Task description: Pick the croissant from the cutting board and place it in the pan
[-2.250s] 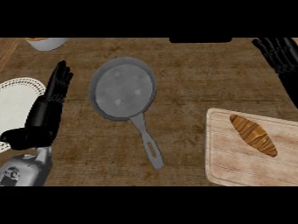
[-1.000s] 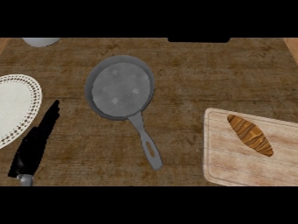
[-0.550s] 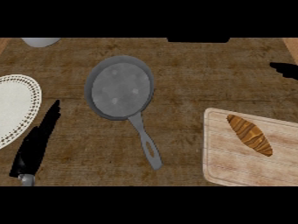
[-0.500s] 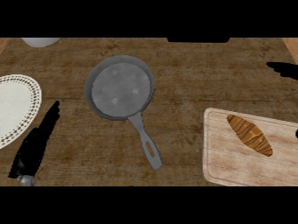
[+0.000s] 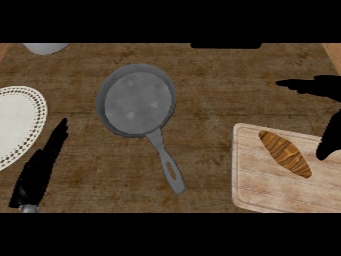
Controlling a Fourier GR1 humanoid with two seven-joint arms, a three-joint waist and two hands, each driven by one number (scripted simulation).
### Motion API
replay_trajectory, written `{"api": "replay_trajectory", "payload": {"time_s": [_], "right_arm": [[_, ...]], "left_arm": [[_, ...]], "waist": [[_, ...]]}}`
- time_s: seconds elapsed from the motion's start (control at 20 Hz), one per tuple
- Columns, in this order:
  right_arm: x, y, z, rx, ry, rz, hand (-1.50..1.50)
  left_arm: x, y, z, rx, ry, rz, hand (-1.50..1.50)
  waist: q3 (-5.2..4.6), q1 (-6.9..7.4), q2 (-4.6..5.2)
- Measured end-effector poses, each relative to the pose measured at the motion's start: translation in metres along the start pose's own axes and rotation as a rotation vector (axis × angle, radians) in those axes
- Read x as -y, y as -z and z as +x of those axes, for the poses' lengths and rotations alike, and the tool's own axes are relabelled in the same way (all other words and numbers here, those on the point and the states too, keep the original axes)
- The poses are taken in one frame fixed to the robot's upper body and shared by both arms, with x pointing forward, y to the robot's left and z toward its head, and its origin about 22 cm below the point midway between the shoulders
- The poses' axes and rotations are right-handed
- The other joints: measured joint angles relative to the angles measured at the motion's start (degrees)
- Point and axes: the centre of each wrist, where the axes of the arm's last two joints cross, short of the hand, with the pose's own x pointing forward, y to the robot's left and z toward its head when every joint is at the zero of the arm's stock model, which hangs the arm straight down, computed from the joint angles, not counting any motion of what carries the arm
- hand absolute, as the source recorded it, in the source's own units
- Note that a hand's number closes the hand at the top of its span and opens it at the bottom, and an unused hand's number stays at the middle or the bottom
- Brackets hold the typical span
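Two risks we are weighing: our right hand, fingers spread and holding nothing, is hovering at the cutting board's far edge, just beside the croissant lying on it, and could nudge it aside. Our left hand, open, is resting by the plate. Farther off, the pan is sitting unobstructed on the tabletop.

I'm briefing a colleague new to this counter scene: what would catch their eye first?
First the round grey metal pan at the centre, its handle pointing toward the lower edge. At right, a golden-brown croissant lies on the pale wooden cutting board, with the black right hand open just beside it.
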Motion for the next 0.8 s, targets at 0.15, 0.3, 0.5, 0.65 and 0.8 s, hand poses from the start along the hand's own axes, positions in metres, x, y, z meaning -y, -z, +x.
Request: {"api": "replay_trajectory", "payload": {"time_s": [0.15,0.3,0.5,0.65,0.8], "right_arm": [[-0.006,0.007,0.01,-0.049,-0.066,0.048,-1.5],[-0.011,0.009,0.018,-0.087,-0.102,0.073,-1.5],[-0.016,0.017,0.024,-0.113,-0.125,0.096,-1.5],[-0.028,0.021,0.027,-0.117,-0.13,0.116,-1.5],[-0.031,0.021,0.03,-0.14,-0.15,0.122,-1.5]], "left_arm": [[-0.006,0.002,0.002,0.0,0.004,0.003,0.0],[-0.001,0.001,0.003,-0.005,0.0,0.01,0.0],[-0.004,0.006,0.006,-0.005,-0.001,0.009,0.0],[-0.003,0.001,0.006,-0.007,0.002,0.007,0.0],[-0.003,-0.005,0.002,-0.002,0.008,0.01,0.0]], "waist": [[-0.01,-0.03,0.01],[0.0,-0.23,-0.02],[0.0,-0.25,0.01],[0.01,-0.3,-0.02],[0.01,-0.3,-0.04]]}}
